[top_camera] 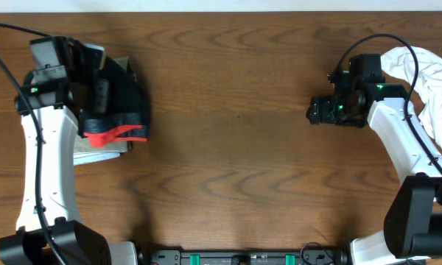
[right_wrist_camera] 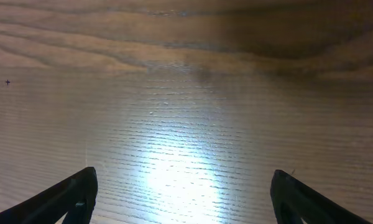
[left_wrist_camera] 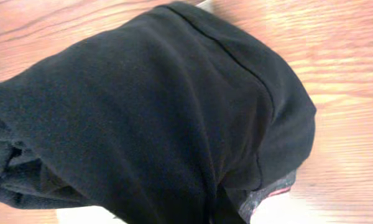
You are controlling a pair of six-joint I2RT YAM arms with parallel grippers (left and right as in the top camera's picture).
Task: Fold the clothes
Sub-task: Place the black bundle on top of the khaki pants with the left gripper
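Your left gripper (top_camera: 96, 94) is closed over the folded black leggings (top_camera: 125, 88) at the upper left of the frame; it may be pinching fabric, but that's unclear. Your right gripper (right_wrist_camera: 183, 186) hangs wide open over the table (top_camera: 228, 147) at centre right, near the white garment (top_camera: 435, 73).

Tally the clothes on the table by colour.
Black: 1, the leggings
Pale tan: 1, a folded garment under the leggings
Pale blue: 1, a folded garment under the tan one
White: 1, a crumpled garment at the right edge
Total: 4
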